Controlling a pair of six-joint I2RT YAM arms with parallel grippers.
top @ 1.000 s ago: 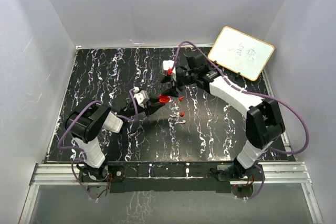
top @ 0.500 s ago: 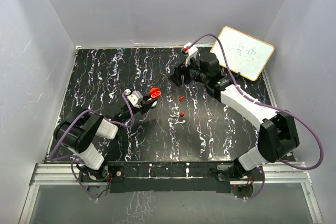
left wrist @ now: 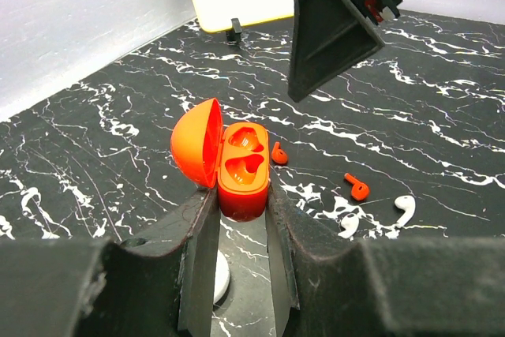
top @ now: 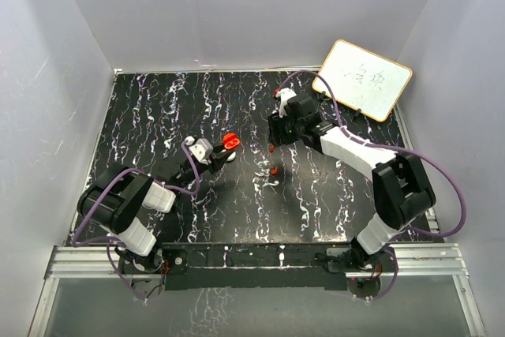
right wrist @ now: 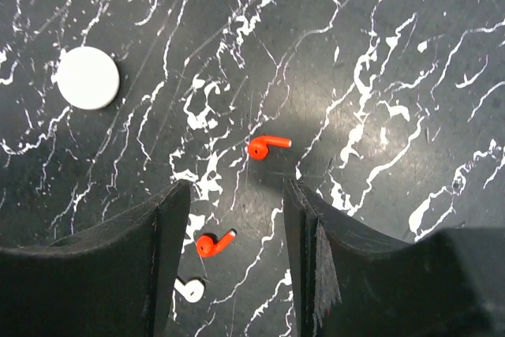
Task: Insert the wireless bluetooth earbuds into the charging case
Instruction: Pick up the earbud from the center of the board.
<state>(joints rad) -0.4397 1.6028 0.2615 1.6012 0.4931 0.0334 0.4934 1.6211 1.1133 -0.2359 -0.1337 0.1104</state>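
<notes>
Open charging case (left wrist: 237, 165) clamped in left tool (left wrist: 239, 197); earbuds (right wrist: 267, 146) beneath right tool (right wrist: 237, 189).

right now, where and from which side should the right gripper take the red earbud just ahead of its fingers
Probably by its round head, from straight above. The red earbud lies flat, its thin stem lying along the closing line of the open right gripper, so turn the wrist and close across the head, the thickest part.
</notes>
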